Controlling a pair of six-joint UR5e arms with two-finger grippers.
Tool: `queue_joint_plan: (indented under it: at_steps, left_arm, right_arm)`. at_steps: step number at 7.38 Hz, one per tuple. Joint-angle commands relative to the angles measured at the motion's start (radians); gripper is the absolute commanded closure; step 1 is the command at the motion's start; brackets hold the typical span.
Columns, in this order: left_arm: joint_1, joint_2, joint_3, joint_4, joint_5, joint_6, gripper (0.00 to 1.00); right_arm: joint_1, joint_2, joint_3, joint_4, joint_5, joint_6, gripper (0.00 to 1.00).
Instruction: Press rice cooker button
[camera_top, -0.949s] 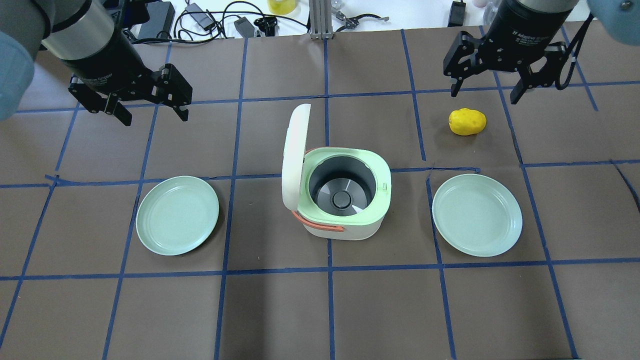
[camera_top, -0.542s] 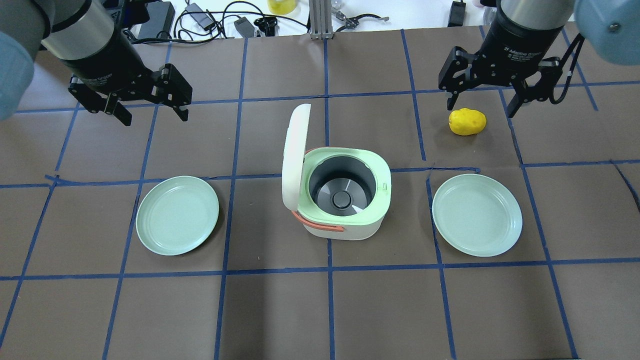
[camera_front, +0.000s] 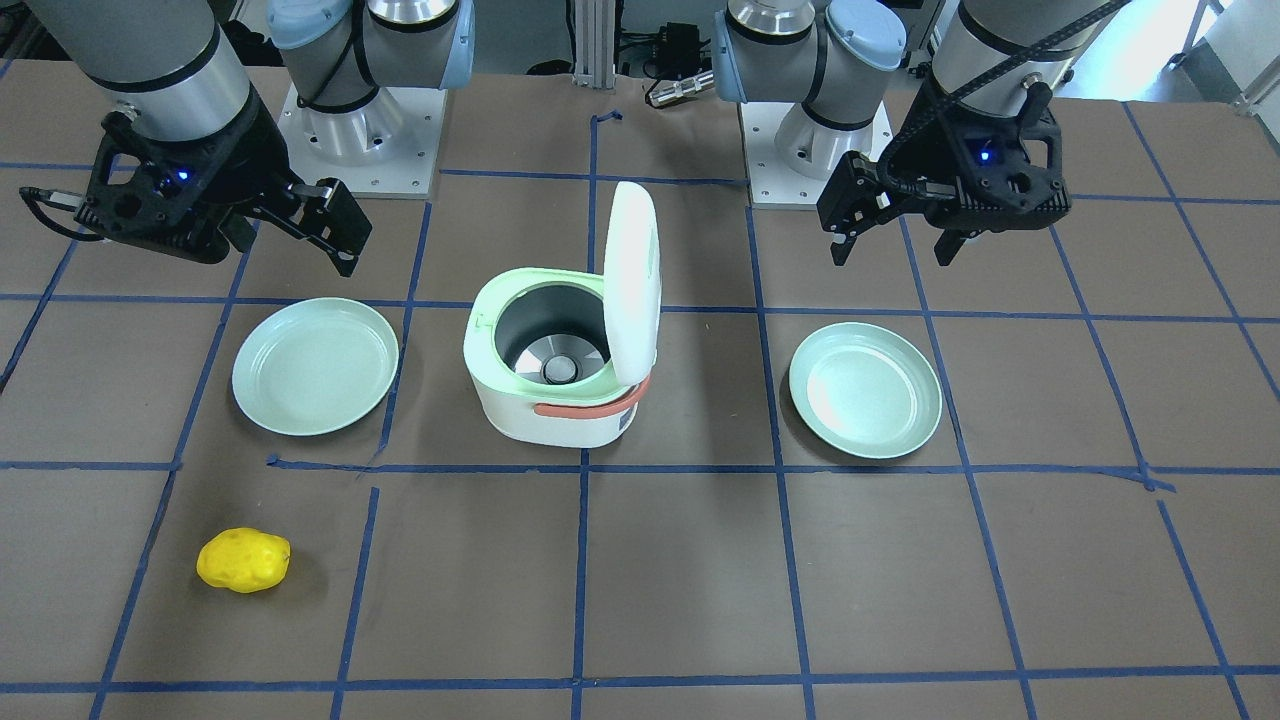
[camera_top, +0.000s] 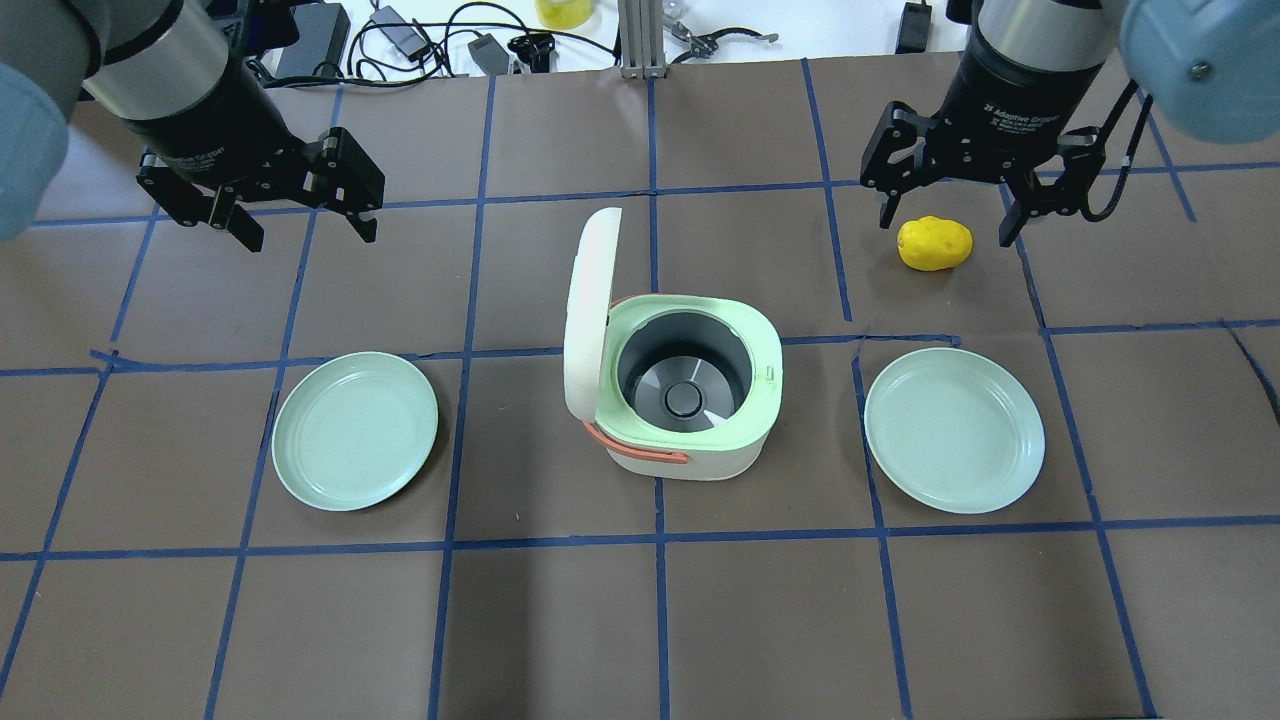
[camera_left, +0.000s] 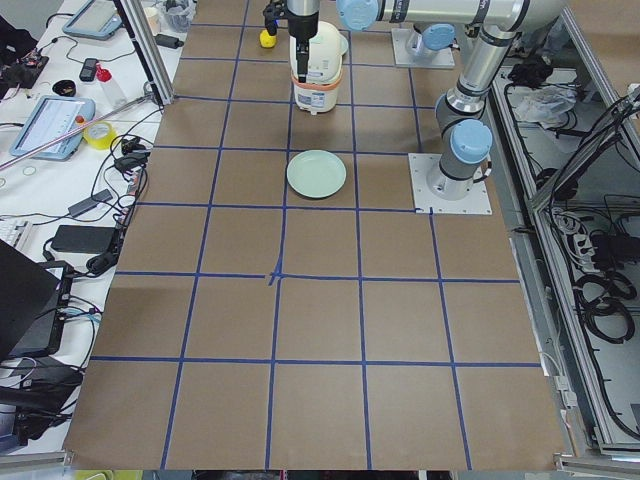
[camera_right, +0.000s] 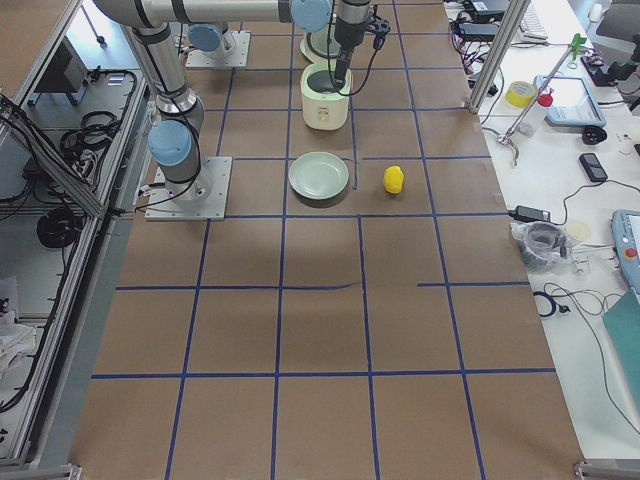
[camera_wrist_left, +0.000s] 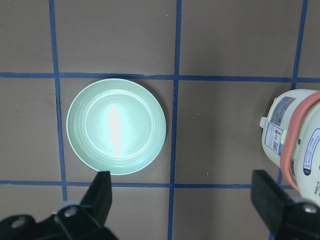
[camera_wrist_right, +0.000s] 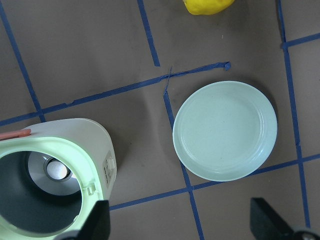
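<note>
The white rice cooker (camera_top: 690, 455) with a pale green rim stands mid-table. Its white lid (camera_top: 588, 310) is raised upright on its left side, and the dark pot is empty. The button does not show on the raised lid; only a small tab (camera_top: 770, 373) sits on the rim's right edge. My left gripper (camera_top: 308, 235) is open and empty, far back left of the cooker, above the left plate in the left wrist view (camera_wrist_left: 181, 190). My right gripper (camera_top: 945, 226) is open and empty, hovering over the table's right side; a yellow potato (camera_top: 935, 244) lies at the back right.
Two pale green plates lie on either side of the cooker, one on the left (camera_top: 355, 430) and one on the right (camera_top: 955, 430). An orange handle (camera_top: 640, 452) hangs on the cooker's front. Cables and chargers (camera_top: 400, 40) lie beyond the table's far edge.
My right gripper has moved slightly toward the front of the table. The left arm, cooker and plates have not moved.
</note>
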Motion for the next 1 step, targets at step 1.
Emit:
queue_joint_plan:
  at_steps: [1]
  left_arm:
    - [0.0,0.0,0.0,0.0,0.0,0.0,0.0]
  right_arm:
    - [0.0,0.0,0.001,0.0,-0.01,-0.001,0.0]
